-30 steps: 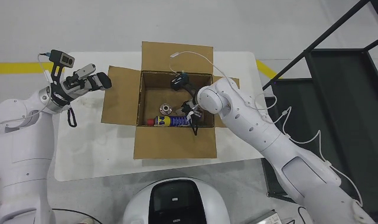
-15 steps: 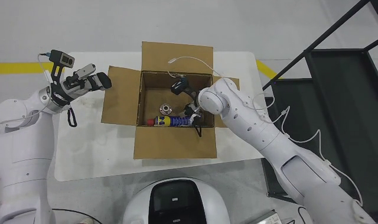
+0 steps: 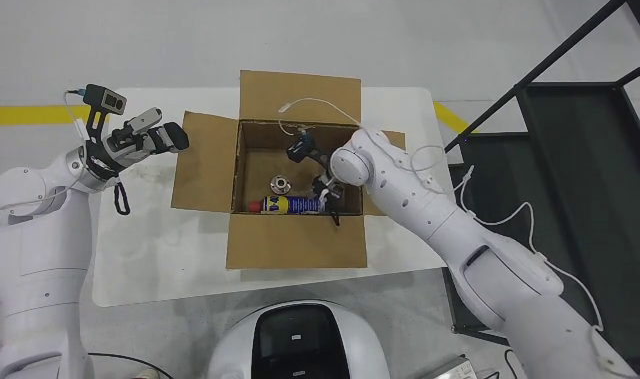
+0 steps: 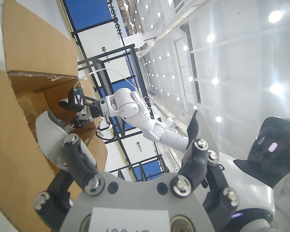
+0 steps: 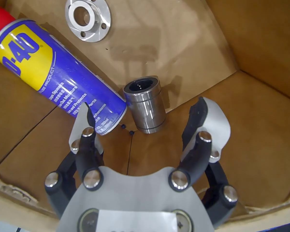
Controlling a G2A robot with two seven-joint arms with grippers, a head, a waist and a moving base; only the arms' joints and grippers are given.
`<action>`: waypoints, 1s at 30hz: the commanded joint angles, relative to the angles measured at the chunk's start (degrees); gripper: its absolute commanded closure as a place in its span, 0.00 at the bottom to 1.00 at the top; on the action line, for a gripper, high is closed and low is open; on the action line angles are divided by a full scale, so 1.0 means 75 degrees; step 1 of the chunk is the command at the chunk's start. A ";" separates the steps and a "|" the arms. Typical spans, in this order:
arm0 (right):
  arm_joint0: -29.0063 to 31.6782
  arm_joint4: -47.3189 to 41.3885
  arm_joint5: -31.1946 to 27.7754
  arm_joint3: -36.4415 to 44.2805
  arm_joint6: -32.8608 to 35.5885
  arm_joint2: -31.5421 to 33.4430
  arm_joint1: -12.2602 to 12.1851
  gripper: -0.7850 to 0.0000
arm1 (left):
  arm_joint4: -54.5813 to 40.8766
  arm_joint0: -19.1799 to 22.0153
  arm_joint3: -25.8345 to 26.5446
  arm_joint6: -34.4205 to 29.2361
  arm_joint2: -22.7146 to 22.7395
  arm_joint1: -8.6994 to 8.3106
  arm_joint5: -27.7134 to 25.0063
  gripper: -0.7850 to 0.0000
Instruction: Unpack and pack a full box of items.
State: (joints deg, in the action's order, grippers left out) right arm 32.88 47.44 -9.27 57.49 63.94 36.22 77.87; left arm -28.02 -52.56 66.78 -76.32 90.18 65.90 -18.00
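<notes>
I'm looking into the open cardboard box (image 3: pixel 297 241) sitting on the white table (image 3: pixel 150 239). Three things are lying on its floor: one blue-and-yellow spray can (image 5: pixel 55 73) on its side, one round metal flange (image 5: pixel 88 19), and one steel bearing sleeve (image 5: pixel 145 103) right up against the can's base. My right gripper (image 5: pixel 142 102) is hanging inside the box just over the sleeve, fingers spread apart, holding nothing. The left gripper (image 4: pixel 119 118) is hovering beside the box's left flap, fingers also apart and empty. Grey floor with one yellow line (image 3: pixel 30 114) is showing past the table, and a black metal frame (image 3: pixel 560 69) is standing off to the right.
</notes>
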 commanded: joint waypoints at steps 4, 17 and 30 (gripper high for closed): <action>-0.0222 -0.0040 -0.0082 -0.0603 -0.0036 -0.0222 0.0210 0.07 | 0.0000 0.0000 0.0000 0.0000 0.0000 0.0000 0.0000 0.00; -0.0652 -0.0098 -0.0350 -0.2007 -0.0252 -0.0703 0.0776 0.27 | 0.0000 0.0000 0.0000 0.0000 0.0000 0.0000 0.0000 0.00; -0.0959 -0.0168 -0.0570 -0.3226 -0.0364 -0.0965 0.1288 0.52 | 0.0000 0.0000 0.0000 0.0000 0.0000 0.0000 0.0000 0.00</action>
State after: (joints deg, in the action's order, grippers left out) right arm 25.85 46.23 -13.54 33.98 61.13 29.09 87.26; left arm -28.02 -52.56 66.78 -76.32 90.18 65.90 -18.00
